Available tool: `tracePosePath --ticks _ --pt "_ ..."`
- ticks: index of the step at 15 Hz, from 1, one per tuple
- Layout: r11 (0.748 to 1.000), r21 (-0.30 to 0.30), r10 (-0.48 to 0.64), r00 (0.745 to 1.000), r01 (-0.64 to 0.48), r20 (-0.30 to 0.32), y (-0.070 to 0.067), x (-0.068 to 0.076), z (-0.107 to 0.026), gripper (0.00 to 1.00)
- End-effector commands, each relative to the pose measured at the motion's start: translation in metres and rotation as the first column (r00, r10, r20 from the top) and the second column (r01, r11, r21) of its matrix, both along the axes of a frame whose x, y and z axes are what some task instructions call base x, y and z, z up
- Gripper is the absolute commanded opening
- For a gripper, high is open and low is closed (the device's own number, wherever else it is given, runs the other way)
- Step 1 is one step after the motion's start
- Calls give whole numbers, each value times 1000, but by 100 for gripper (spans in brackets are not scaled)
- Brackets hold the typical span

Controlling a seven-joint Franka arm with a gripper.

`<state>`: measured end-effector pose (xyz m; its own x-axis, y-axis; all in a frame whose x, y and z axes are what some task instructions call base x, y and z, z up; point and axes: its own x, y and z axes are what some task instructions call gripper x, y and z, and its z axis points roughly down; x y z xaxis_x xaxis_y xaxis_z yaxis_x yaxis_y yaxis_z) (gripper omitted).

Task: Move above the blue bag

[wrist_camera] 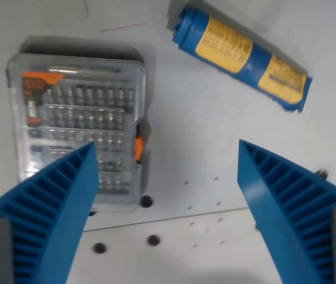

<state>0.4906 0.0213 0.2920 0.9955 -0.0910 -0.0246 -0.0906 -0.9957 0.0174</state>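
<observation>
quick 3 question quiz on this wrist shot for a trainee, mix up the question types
1. True or false: the blue bag lies directly between the fingers of the hand.
2. Multiple choice: the clear bit case sits at the wrist view's A) upper right B) left C) bottom right.
3. Fill in: the blue bag's label is ____ in colour.

Key: 1. False, it lies toward the upper right, beyond the fingers, on the white table. 2. B. 3. Yellow.
</observation>
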Motion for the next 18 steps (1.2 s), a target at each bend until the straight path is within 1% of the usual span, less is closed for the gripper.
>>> tracePosePath --ticks 1,4,8,11,18 --pt "959 -30 282 958 -281 45 -8 0 -10 100" --pt "926 -36 377 925 -375 45 -15 2 -21 100" --pt "867 -56 497 867 -494 42 -25 4 -38 100" --pt "813 -69 581 813 -578 36 -32 6 -51 100" --pt "671 -90 740 672 -736 11 -48 9 -81 100"
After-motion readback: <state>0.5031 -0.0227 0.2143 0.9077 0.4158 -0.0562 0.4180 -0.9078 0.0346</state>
